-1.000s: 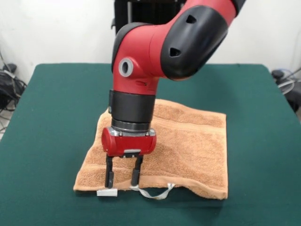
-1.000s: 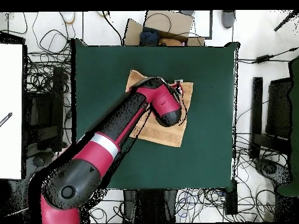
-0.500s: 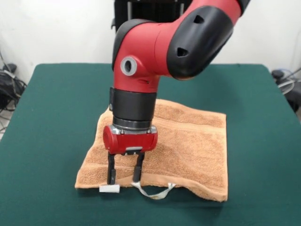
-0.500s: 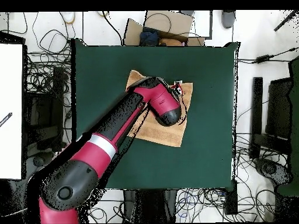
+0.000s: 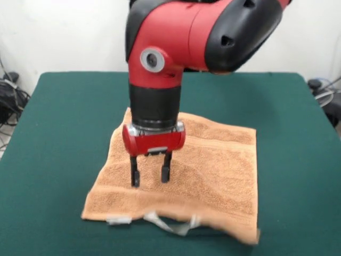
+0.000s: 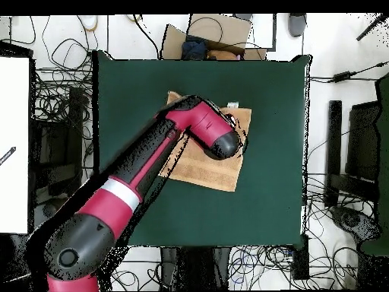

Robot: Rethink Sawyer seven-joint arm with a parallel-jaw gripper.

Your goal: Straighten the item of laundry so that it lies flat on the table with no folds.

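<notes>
We see the towel (image 5: 202,170) spread mid-frame on the worktop (image 5: 58,133), mostly flat. The pincer (image 5: 150,178) hangs empty above it, jaws apart. The lower-frame edge ripples, with the tag (image 5: 120,220) peeking out; we judge only that left to smooth.

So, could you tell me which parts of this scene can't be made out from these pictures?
- Overhead view: the arm covers the gripper and much of the towel.
- Front view: the gripper and wrist hide part of the towel behind them.
- Front view: the towel's near edge and white tag are blurred.
</notes>
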